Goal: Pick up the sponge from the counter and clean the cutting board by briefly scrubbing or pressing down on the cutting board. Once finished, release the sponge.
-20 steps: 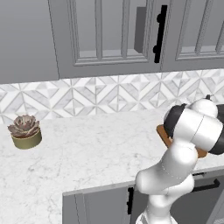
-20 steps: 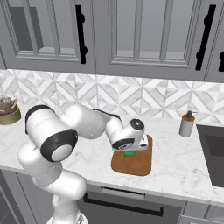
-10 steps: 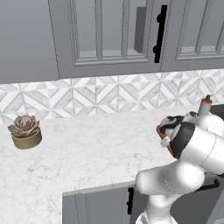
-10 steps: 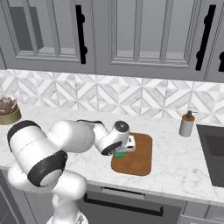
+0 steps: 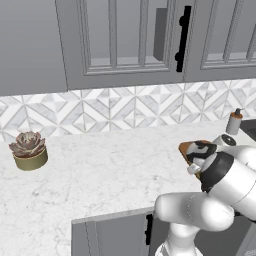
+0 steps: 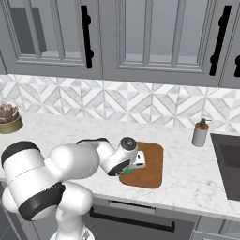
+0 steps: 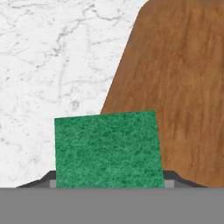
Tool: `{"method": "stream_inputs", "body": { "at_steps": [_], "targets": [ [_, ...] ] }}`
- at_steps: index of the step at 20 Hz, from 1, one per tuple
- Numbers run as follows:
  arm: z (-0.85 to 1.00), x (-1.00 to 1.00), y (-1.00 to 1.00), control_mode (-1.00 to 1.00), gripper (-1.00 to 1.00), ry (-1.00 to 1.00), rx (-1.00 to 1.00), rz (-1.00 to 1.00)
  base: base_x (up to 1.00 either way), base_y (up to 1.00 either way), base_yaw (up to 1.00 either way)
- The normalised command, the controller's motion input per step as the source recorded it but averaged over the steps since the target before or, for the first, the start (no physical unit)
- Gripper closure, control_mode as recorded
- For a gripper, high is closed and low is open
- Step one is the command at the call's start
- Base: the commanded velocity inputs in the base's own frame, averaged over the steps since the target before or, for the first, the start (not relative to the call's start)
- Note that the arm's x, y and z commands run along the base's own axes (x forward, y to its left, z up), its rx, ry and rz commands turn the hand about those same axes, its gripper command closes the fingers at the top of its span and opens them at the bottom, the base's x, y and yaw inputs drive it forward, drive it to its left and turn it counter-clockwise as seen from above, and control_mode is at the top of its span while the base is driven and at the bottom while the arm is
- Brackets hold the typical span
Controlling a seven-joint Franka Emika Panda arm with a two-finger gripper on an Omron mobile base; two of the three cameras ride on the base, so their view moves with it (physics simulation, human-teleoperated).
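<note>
Your gripper [image 6: 132,165] has its jaws closed on the small green-topped sponge [image 7: 107,151], held at the flat brown wooden cutting board's [image 7: 179,87] near-left edge, so scrub rightward.

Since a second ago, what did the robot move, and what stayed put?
The pincer carried the small green sponge from the middle of the brown wooden cutting board toward its front-left edge, gripping it throughout. The arm's elbow swung down and left. The board, the white marble counter, the soap bottle and the potted succulent stayed put.
</note>
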Motion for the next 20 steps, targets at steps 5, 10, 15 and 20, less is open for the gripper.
{"method": "stream_inputs", "body": {
  "at_steps": [5,10,15,20],
  "targets": [
    [-0.31,-0.45,-0.1,-1.0,1.0,0.03,0.0,0.04,0.0,0.0,0.0],
    [-0.3,-0.68,-0.01,-1.0,1.0,0.07,0.03,0.09,0.0,0.0,0.0],
    [-0.21,-0.18,-0.18,-1.0,1.0,0.0,0.0,0.06,0.0,0.0,0.0],
    [-0.11,0.0,-0.36,-1.0,1.0,0.0,0.0,0.05,0.0,0.0,0.0]
  ]
}}
